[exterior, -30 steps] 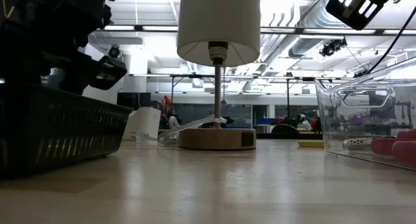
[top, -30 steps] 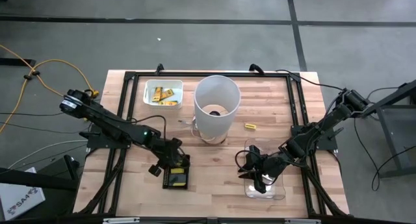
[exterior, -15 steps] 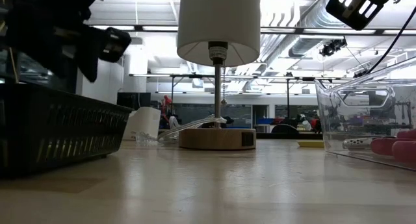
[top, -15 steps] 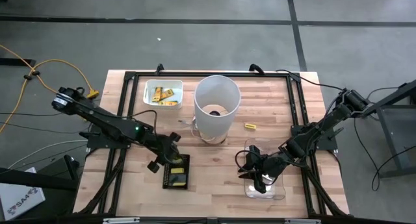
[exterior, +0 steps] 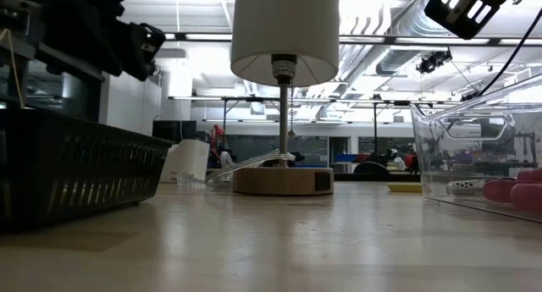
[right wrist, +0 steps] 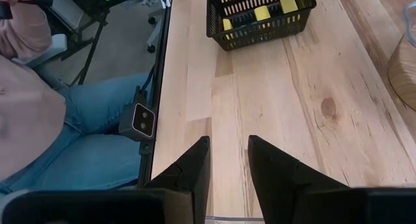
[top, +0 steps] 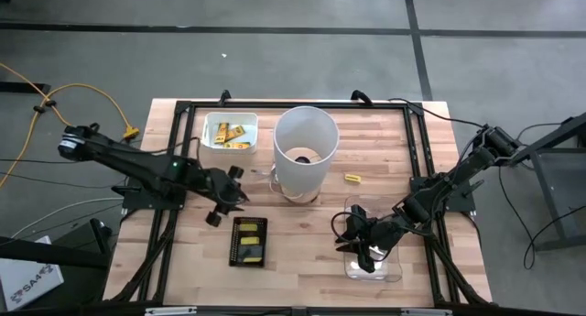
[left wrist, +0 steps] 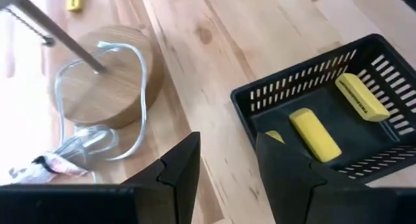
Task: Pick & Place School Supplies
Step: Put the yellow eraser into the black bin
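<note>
L gripper point(top: 222, 195) empty, fingers apart, near slotted black basket point(top: 248, 240) (yellow oblongs inside).

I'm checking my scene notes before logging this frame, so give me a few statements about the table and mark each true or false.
1. The black basket holds yellow pieces. True.
2. The left claw is inside the basket. False: it hangs above the table, beside the basket and off toward the lamp.
3. One yellow piece lies loose on the table to the right of the lamp. True.
4. The white tray is empty. False: it holds yellow pieces.
5. The right claw is over the clear box. True.
6. The left claw grips a yellow piece. False: its fingers are open with nothing between them.
</note>
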